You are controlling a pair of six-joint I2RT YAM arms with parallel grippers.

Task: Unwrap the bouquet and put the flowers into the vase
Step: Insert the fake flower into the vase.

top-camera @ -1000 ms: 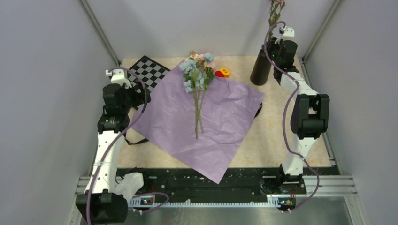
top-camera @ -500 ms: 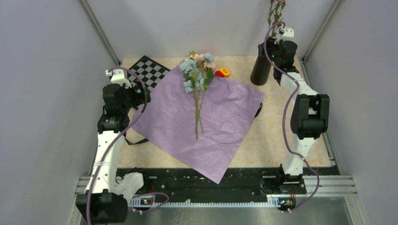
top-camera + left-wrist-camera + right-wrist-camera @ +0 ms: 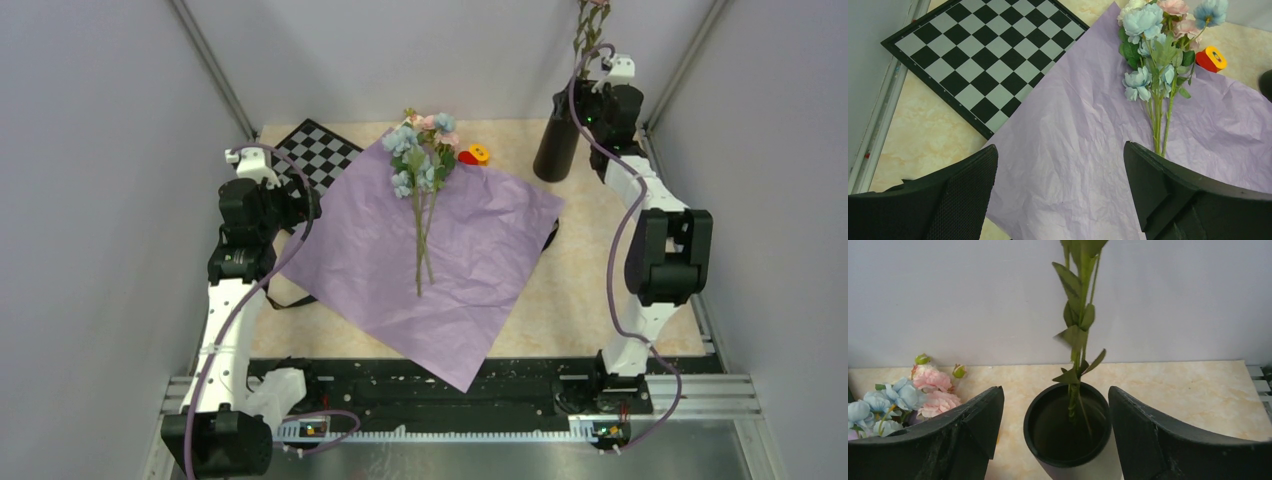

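One leafy stem (image 3: 1075, 340) stands in the vase (image 3: 1066, 452) while the other flowers (image 3: 423, 160) lie on the opened purple paper (image 3: 480, 250); left fingers (image 3: 963, 195) and right fingers (image 3: 968, 435) gape empty.

Flowers (image 3: 1159, 60) on lilac paper (image 3: 1073, 150)

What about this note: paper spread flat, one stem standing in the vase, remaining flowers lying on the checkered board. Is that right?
Not quite. The remaining flowers lie on the purple paper, not the checkered board; the top external view shows it. The rest holds: paper spread flat, one stem standing in the vase.
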